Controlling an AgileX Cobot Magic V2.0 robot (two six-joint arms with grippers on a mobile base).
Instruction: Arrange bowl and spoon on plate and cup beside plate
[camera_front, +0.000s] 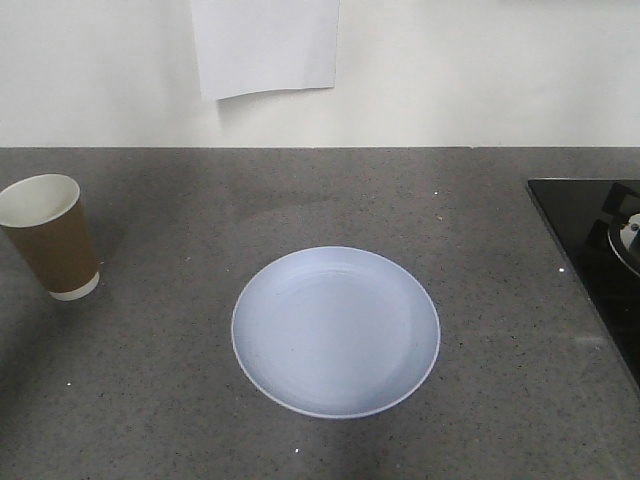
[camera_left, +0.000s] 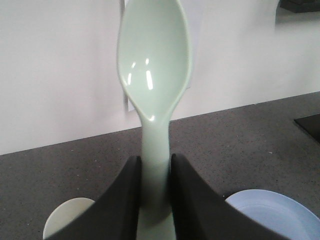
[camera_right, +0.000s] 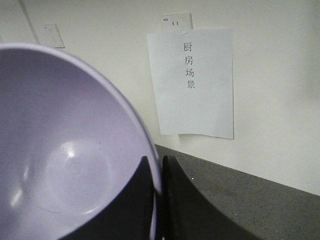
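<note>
Two grippers, each clamped on something. Left gripper (camera_left: 155, 167): black fingers (camera_left: 125, 200) pinched on the handle of the mint-green spoon (camera_left: 154, 65). The spoon stands upright with its head above the fingers and its hollow side facing the wrist camera, held up off the counter (camera_left: 75, 165). Right gripper (camera_right: 157, 172): fingers closed on the wall of the purple bowl (camera_right: 65, 150), one finger inside and one outside the rim. The bowl is tilted so its inside faces the camera, and it is raised in front of the wall.

Pale blue plate (camera_front: 335, 330): flat on the grey speckled counter (camera_front: 150, 400), about centre, nothing on it. In the left wrist view its edge (camera_left: 280, 215) shows low right, below the gripper.

Brown paper cup (camera_front: 50, 240): upright on the counter at the far left, well apart from the plate, with a white rim and white base band.

Black glossy cooktop (camera_front: 590, 250): right edge of the counter, apart from the plate.

White paper sheet (camera_right: 192, 82): stuck on the wall behind, with printed characters. It also shows at the top of the front view (camera_front: 265, 45).
</note>
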